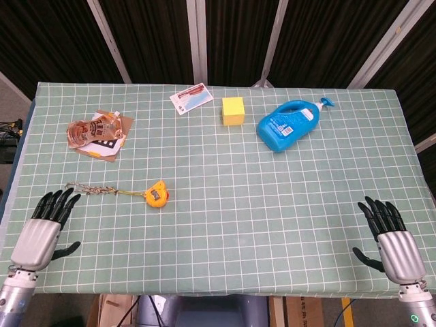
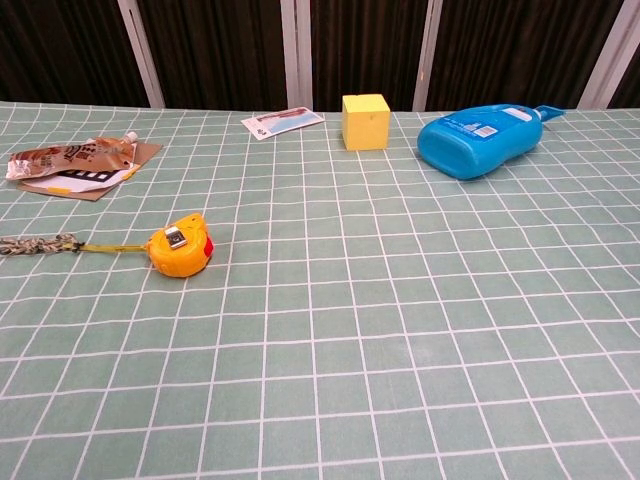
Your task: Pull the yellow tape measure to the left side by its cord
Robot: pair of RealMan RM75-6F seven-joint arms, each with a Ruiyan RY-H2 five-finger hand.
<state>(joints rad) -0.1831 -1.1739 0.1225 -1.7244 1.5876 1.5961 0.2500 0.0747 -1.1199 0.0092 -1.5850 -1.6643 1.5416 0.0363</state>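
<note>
Tape measure (image 1: 157, 196), the yellow one, sits on the green checked table (image 1: 272, 204) on my left side, a bit toward the front. Its braided cord (image 1: 88, 189) lies flat on the cloth and runs out to the left, ending near the left edge. My left hand (image 1: 42, 235) is at the front left corner, near the cord's end but not touching it. Its fingers are spread apart and hold nothing. My right hand (image 1: 393, 242) is at the front right corner, far from the tape measure, with its fingers spread too and nothing in them. Behind the cord, near the left edge, lies a crinkly packet (image 1: 95, 129) on a piece of card. Along the back edge are a small leaflet (image 1: 191, 98), a yellow block (image 1: 233, 110) and a blue bottle (image 1: 291, 124) on its side. The wide middle between my hands shows only cloth.
</note>
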